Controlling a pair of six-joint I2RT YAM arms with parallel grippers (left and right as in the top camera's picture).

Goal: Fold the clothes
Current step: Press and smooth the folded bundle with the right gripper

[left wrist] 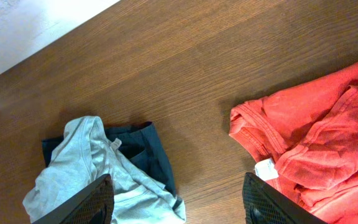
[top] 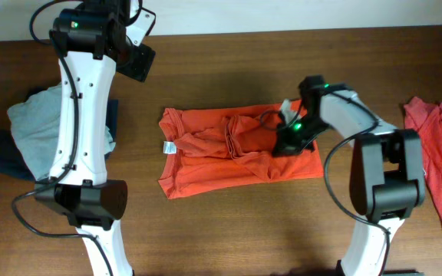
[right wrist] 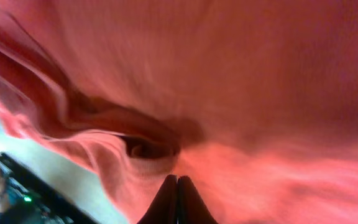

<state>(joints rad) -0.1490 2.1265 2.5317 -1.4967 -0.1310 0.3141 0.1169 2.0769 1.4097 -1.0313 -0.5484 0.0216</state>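
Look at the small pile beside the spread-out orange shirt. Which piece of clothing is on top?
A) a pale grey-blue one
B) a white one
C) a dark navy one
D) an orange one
A: the pale grey-blue garment lies over the dark navy garment, which peeks out from under it.

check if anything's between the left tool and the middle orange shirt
Nothing visible does: only bare table shows between the open left tool and the orange shirt; the grey-blue garment lies on the tool's other side.
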